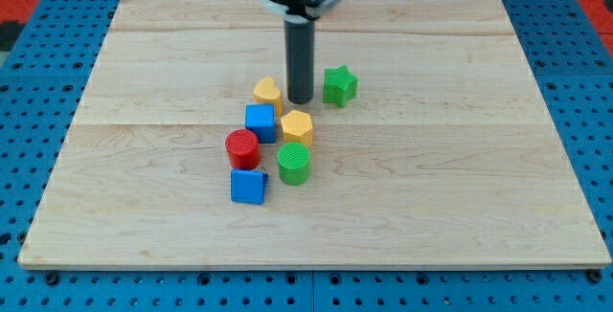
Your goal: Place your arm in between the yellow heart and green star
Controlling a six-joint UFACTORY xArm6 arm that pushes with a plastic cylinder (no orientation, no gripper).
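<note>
The yellow heart (268, 92) lies near the board's middle, a little toward the view's top. The green star (339, 85) lies to its right. My dark rod comes down from the view's top, and my tip (300, 100) rests on the board between the two. The tip stands close beside the heart's right edge and a short gap left of the star.
A cluster lies just below the heart: a blue cube (260, 122), a yellow hexagon (297, 127), a red cylinder (242, 147), a green cylinder (294, 163) and a second blue block (249, 186). The wooden board (460, 188) sits on a blue pegboard.
</note>
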